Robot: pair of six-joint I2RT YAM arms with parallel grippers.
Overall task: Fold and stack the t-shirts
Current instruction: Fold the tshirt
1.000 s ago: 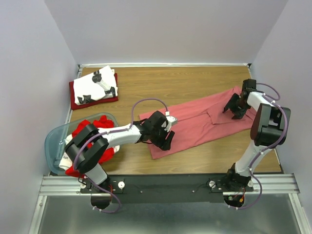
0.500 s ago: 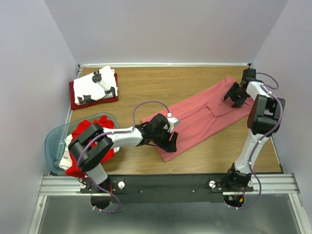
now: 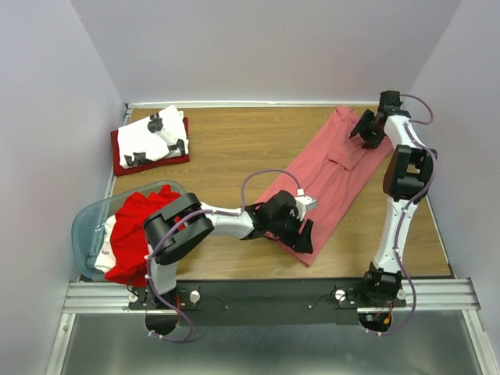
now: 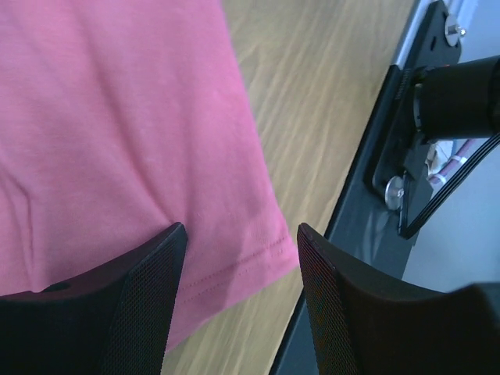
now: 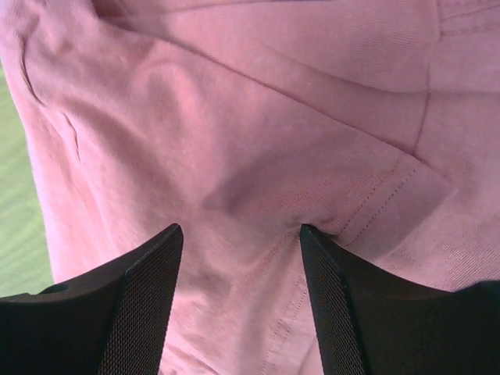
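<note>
On the wooden table (image 3: 234, 152), boxed in by pale grey walls (image 3: 273, 47), we note the salmon-pink t-shirt (image 3: 337, 166) lying flat as a diagonal band from the table's far right corner toward its near edge. The left gripper (image 3: 301, 237) sits on the near hem and the right gripper (image 3: 366, 130) on the far end. Both have their jaws spread, fingertips on the cloth, nothing clamped. At the table's far left corner a white printed shirt (image 3: 152, 134) lies on a dark red shirt (image 3: 123, 164). At its near left a blue tub (image 3: 84, 223) holds bright red shirts (image 3: 133, 234).
</note>
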